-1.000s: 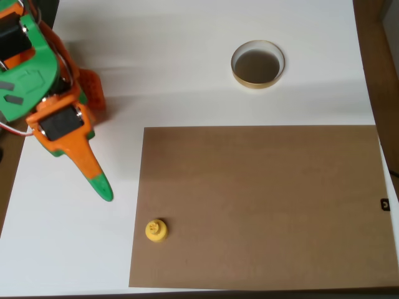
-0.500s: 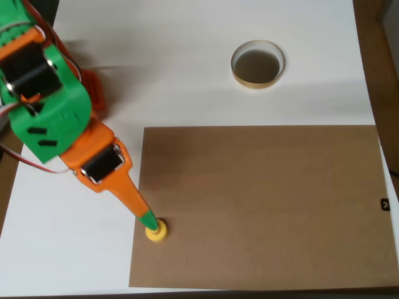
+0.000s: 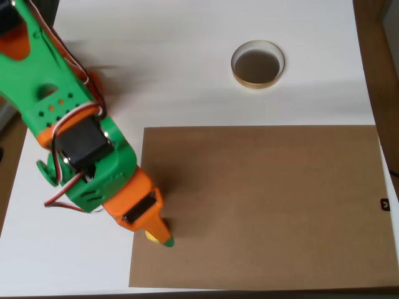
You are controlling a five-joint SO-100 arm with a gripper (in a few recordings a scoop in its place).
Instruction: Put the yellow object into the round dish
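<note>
In the overhead view the yellow object (image 3: 151,235) lies at the near left edge of the brown mat, and just a sliver of it peeks out beside the finger. My orange and green gripper (image 3: 165,240) sits right over it, its green tip pointing down at the mat. The arm covers the jaws, so I cannot tell whether they are open or shut on the object. The round dish (image 3: 257,85), gold-rimmed with a dark inside, stands far off at the upper right on the white table and holds nothing.
A large brown mat (image 3: 268,205) covers the near right part of the white table (image 3: 187,62). The green and orange arm (image 3: 68,131) stretches in from the upper left. Dark table edges run along the right and left sides.
The arm has reached further forward and lower. The gripper moved from the upper left of the yellow object to covering it almost wholly. The dish has not moved.
</note>
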